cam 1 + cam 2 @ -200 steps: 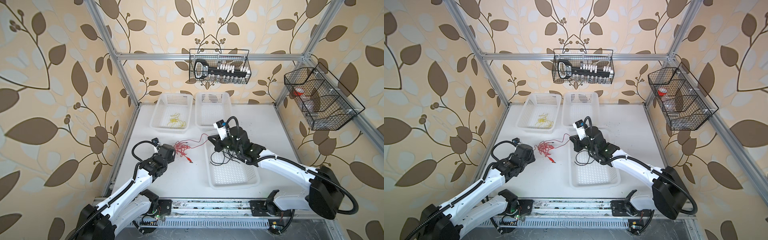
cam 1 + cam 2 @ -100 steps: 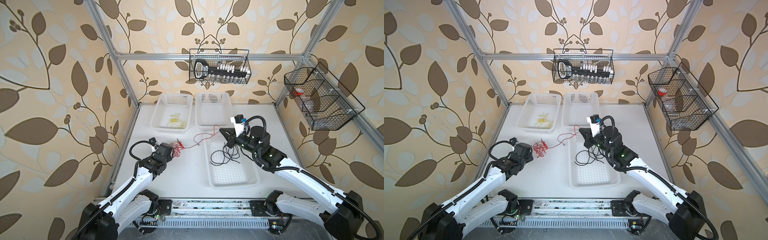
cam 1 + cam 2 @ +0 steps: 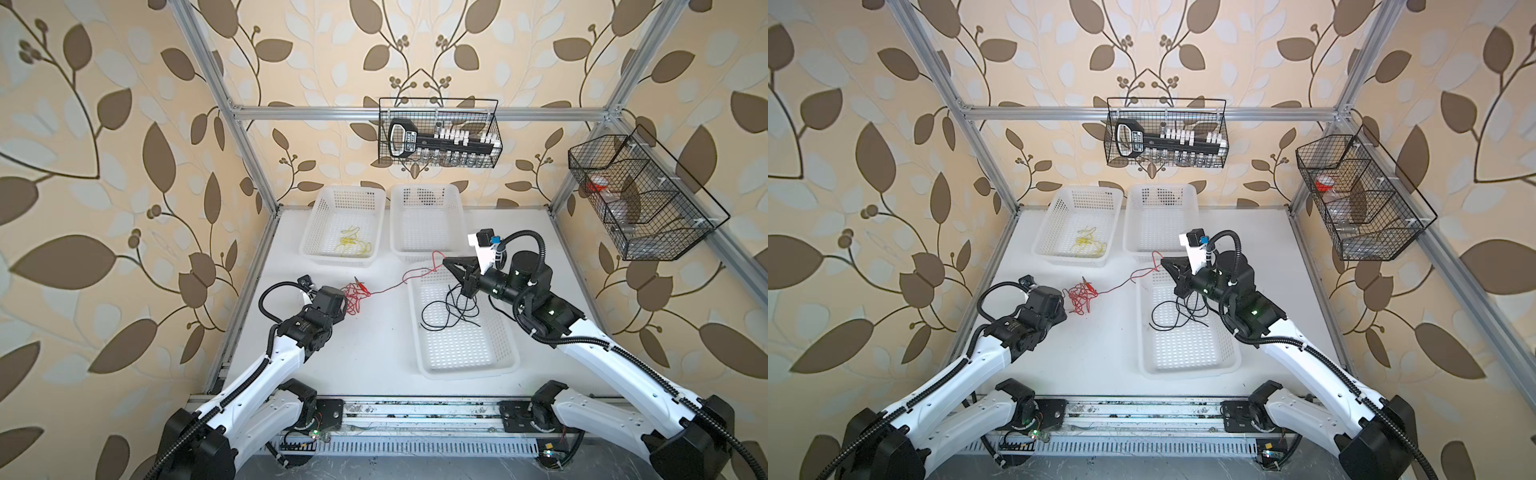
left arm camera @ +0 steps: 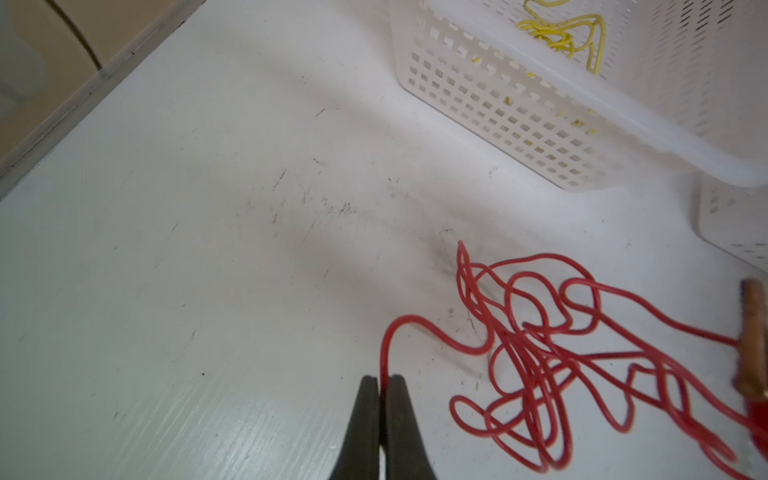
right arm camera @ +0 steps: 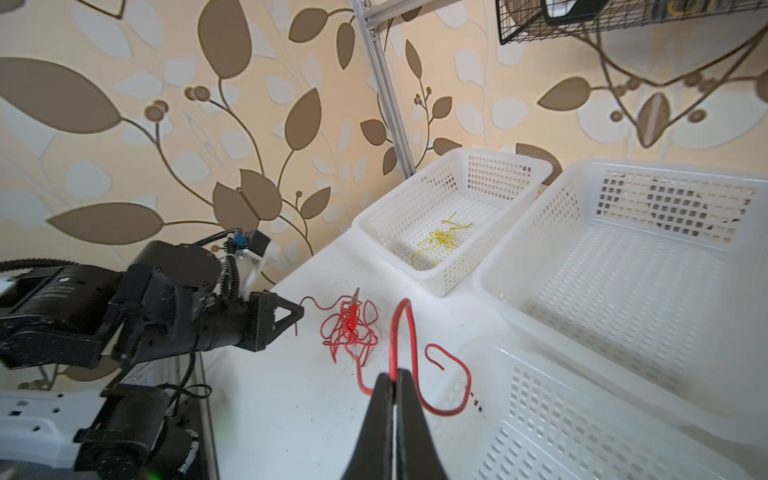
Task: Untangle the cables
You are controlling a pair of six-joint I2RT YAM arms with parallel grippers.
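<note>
A red cable lies in a loose tangle (image 3: 355, 296) (image 3: 1079, 296) on the white table left of centre. My left gripper (image 4: 384, 380) is shut on one strand of it, low beside the tangle (image 5: 347, 328). From there a single red strand (image 3: 399, 283) rises to my right gripper (image 5: 394, 374), which is shut on it above the far left corner of the near basket (image 3: 445, 262). A black cable (image 3: 451, 309) lies coiled inside that basket. A yellow cable (image 3: 351, 245) (image 4: 557, 37) rests in the far left basket.
Three white perforated baskets stand on the table: a near one (image 3: 465, 368), a far left one (image 3: 316, 232) and a far middle one (image 3: 428, 195). Black wire baskets hang on the back wall (image 3: 440, 133) and the right wall (image 3: 644, 199). Aluminium frame posts stand at the corners.
My right gripper has moved to the right and up with the red strand, drawing it out of the tangle. My left gripper has shifted slightly left, still holding its strand.
</note>
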